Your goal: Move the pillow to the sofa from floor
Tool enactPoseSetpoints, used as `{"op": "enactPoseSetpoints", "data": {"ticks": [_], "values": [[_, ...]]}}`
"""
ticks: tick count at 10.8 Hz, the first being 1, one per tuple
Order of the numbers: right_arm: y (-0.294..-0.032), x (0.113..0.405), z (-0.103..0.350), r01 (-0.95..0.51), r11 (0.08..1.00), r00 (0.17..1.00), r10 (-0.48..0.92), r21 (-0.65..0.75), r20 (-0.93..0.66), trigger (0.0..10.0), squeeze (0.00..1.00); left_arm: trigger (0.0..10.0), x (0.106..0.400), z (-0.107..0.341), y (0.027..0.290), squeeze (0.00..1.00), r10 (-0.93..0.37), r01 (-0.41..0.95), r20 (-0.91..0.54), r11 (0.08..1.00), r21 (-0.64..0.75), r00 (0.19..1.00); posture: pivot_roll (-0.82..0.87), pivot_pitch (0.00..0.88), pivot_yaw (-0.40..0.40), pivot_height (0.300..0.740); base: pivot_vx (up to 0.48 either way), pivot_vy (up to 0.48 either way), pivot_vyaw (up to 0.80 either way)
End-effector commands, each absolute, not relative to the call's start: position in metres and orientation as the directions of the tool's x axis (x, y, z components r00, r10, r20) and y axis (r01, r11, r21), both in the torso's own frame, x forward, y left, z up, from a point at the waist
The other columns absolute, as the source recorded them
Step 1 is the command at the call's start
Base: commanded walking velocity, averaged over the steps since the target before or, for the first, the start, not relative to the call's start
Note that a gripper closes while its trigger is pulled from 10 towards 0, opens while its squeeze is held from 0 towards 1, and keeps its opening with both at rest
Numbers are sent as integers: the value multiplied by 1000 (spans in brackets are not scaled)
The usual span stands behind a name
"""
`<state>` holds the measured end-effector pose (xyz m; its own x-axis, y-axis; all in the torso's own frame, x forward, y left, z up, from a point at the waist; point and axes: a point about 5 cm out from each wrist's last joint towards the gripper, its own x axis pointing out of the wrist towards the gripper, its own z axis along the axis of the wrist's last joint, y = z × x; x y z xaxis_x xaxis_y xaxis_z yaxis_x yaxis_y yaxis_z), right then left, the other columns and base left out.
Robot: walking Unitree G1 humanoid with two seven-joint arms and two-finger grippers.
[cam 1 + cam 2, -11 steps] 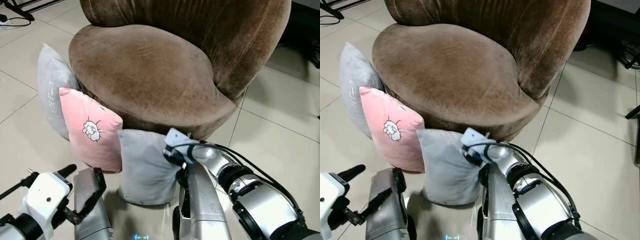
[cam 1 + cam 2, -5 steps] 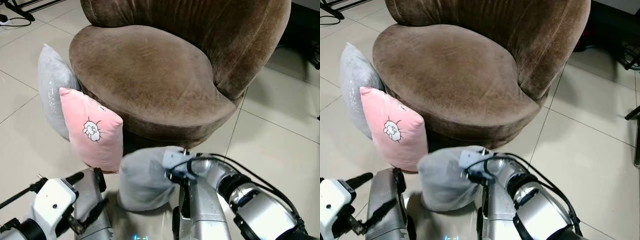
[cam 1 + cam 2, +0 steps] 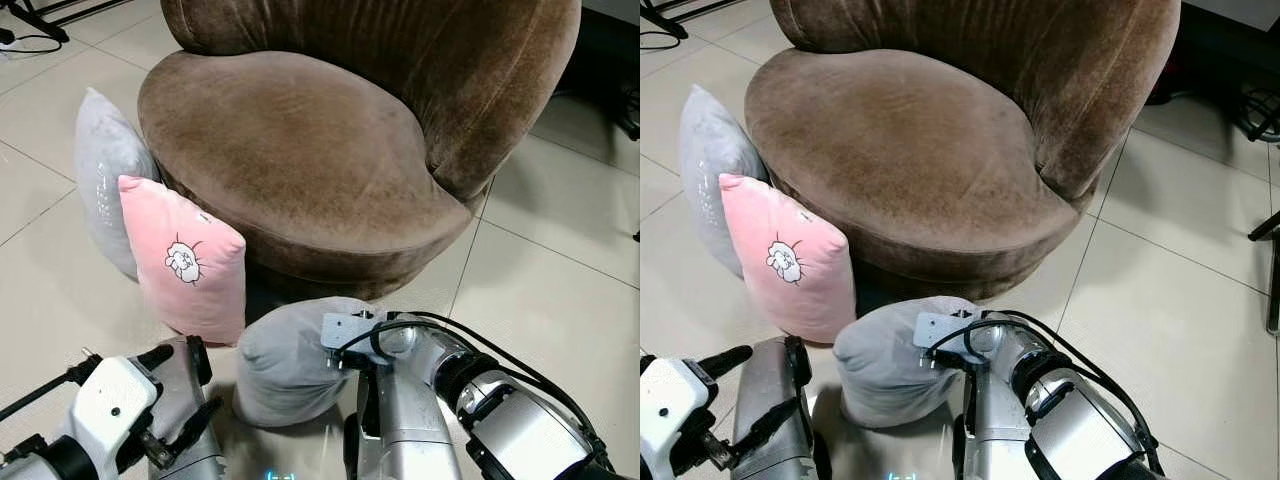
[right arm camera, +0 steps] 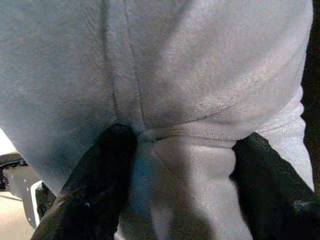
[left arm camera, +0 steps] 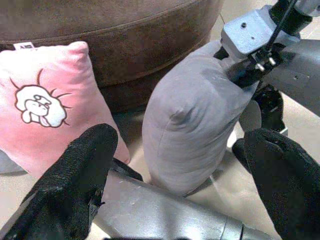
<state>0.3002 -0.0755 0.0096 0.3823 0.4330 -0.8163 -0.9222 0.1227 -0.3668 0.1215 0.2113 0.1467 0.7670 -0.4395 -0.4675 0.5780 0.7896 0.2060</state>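
A grey pillow (image 3: 285, 365) lies slumped on the tiled floor in front of the round brown sofa (image 3: 300, 150). My right gripper (image 4: 185, 165) is shut on the grey pillow, its black fingers (image 4: 107, 170) pinching a fold of the fabric at the pillow's upper right side (image 3: 335, 348). My left gripper (image 3: 185, 395) hovers open low at the pillow's left side, apart from it. In the left wrist view, its two fingers (image 5: 80, 170) stand wide apart with the grey pillow (image 5: 195, 115) ahead of them.
A pink pillow (image 3: 185, 260) with a cartoon print leans against the sofa's front left. A second grey pillow (image 3: 100, 170) stands behind it. Black cables (image 3: 30, 40) lie on the floor at the far left. Open tiles (image 3: 560, 250) stretch to the right.
The grey pillow stood upright against the sofa one second ago; its top has since been pulled down and toward me by the right gripper, leaving it crumpled. The left gripper shifted slightly.
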Motion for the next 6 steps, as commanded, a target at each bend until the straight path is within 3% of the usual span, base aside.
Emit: {"op": "enactPoseSetpoints", "data": {"ticks": [1,6], "values": [[-87,286,-7,-943,133,332,384,-304,-862,0,0,10000,120,145,210,0,-446,589,-475,781,208,759,58,163,-122,470,0,0,0],[-86,291,-3,-936,150,353,394,-320,-849,0,0,10000,120,141,205,0,-467,601,-474,778,181,747,54,137,-123,470,0,0,0]]}}
